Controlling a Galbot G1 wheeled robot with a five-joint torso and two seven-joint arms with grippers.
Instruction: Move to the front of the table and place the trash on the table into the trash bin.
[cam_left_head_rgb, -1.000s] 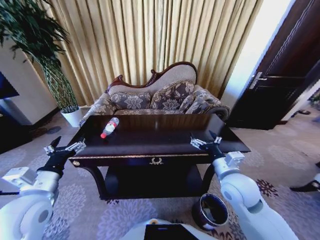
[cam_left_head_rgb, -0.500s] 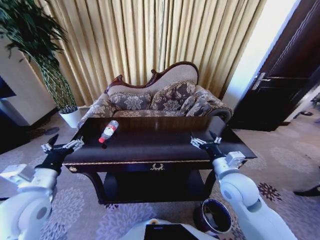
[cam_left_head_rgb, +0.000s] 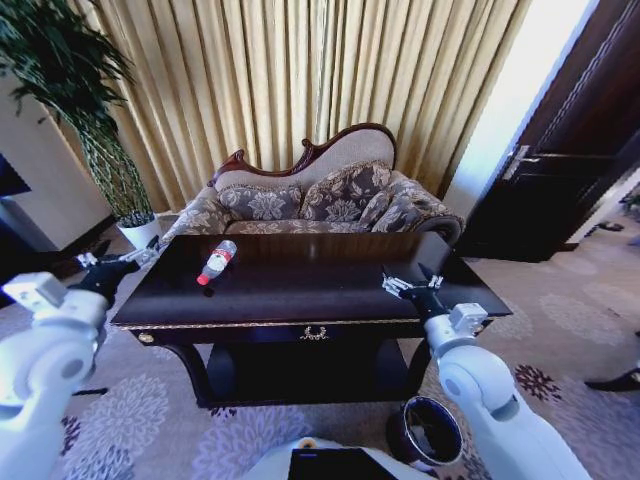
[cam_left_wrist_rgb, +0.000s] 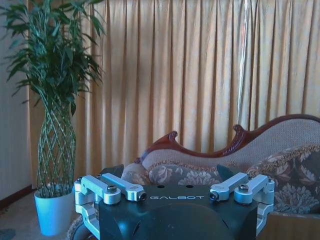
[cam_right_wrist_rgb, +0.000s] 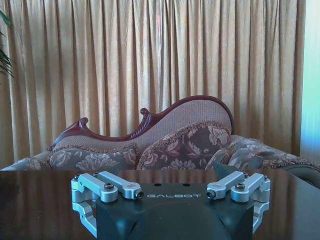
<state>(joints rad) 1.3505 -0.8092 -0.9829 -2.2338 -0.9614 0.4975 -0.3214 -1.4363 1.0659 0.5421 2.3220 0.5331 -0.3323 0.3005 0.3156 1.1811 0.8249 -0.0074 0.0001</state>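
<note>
A clear plastic bottle with a red label (cam_left_head_rgb: 217, 261), the trash, lies on its side on the far left part of the glossy dark table (cam_left_head_rgb: 310, 300). My left gripper (cam_left_head_rgb: 118, 264) (cam_left_wrist_rgb: 176, 196) hangs open off the table's left end, raised to about tabletop height, left of the bottle. My right gripper (cam_left_head_rgb: 412, 283) (cam_right_wrist_rgb: 173, 194) stands open just above the table's right front part (cam_right_wrist_rgb: 40, 200), with nothing between its fingers. The round dark trash bin (cam_left_head_rgb: 424, 429) stands on the carpet under the table's right front corner.
A patterned sofa (cam_left_head_rgb: 315, 195) with a carved wooden back stands behind the table, gold curtains (cam_left_head_rgb: 300, 80) behind it. A tall plant in a white pot (cam_left_head_rgb: 138, 232) is at the far left. A dark door (cam_left_head_rgb: 575, 150) is at the right. Patterned carpet (cam_left_head_rgb: 560, 320) lies all round.
My left arm has lifted up and outward, from near the table's left front corner to beside its left end. The view came slightly nearer the table. The right gripper and bottle stayed put.
</note>
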